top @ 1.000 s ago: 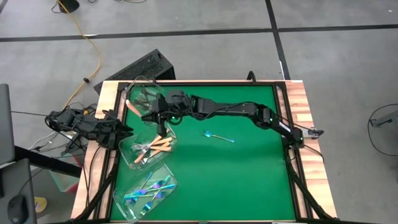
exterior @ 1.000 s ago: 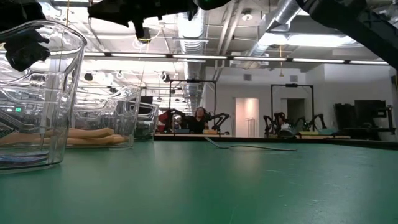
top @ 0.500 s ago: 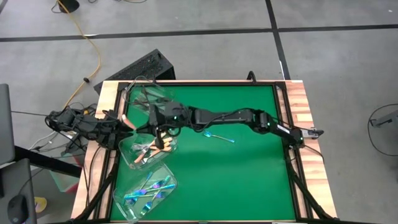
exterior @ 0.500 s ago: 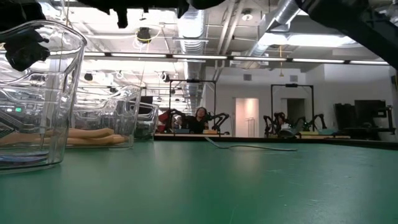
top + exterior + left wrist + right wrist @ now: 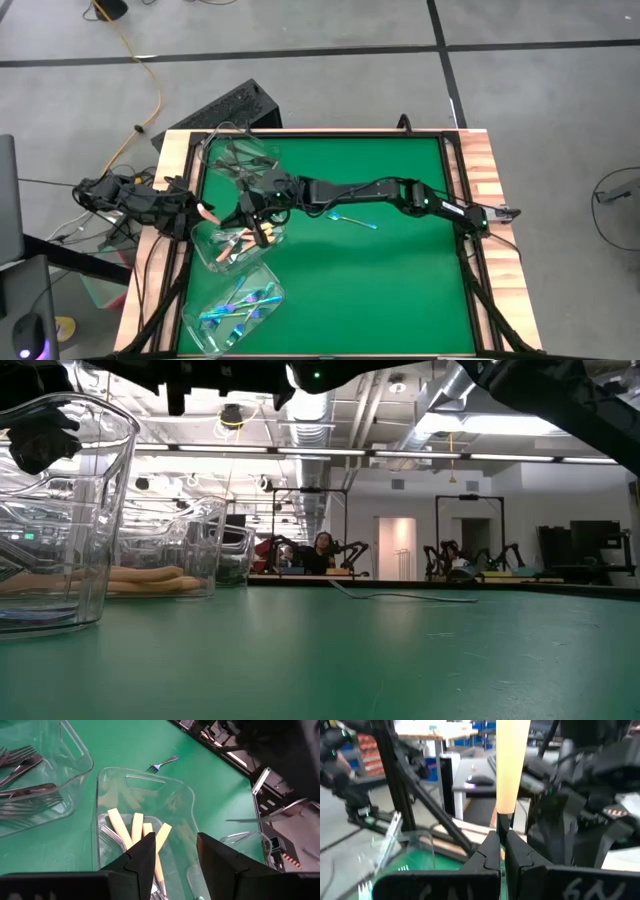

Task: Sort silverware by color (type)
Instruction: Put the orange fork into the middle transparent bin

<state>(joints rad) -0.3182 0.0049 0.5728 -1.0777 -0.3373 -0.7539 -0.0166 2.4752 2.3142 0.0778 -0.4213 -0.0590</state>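
**Green mat, three tubs, one fork in hand**

Green felt covers the wood-framed table (image 5: pixel 400 290) that I work over, with a grey floor around it and, across the low view, a lit workshop where a seated person (image 5: pixel 322 550) shows far off.

Item 1. My right gripper (image 5: pixel 502 851): fingers pressed together, pinching a fork with a cream-tan handle (image 5: pixel 512 765). The handle stands up from between the fingers in the right wrist view. From overhead the right gripper hangs above the middle tub, arm stretched across the mat from the right edge.

Item 2. My left gripper (image 5: pixel 173 851): fingers spread, nothing between them, at the table's left edge, looking into the middle tub.

Item 3. Middle clear plastic tub with a handle cut-out (image 5: pixel 145 780): holds several cream-handled forks (image 5: pixel 135 827) lying crossed and pointing different ways.

Item 4. Far clear plastic tub (image 5: pixel 75 750), just beside the middle one: holds several dark silver-grey metal forks (image 5: pixel 30 800).

Item 5. Near clear plastic tub (image 5: pixel 225 340), at the front left corner: holds iridescent blue-purple forks (image 5: pixel 245 303).

Item 6. One lone blue-purple fork (image 5: pixel 352 219): lies loose on the mat, right of the tubs, near the right arm's forearm, touching nothing.
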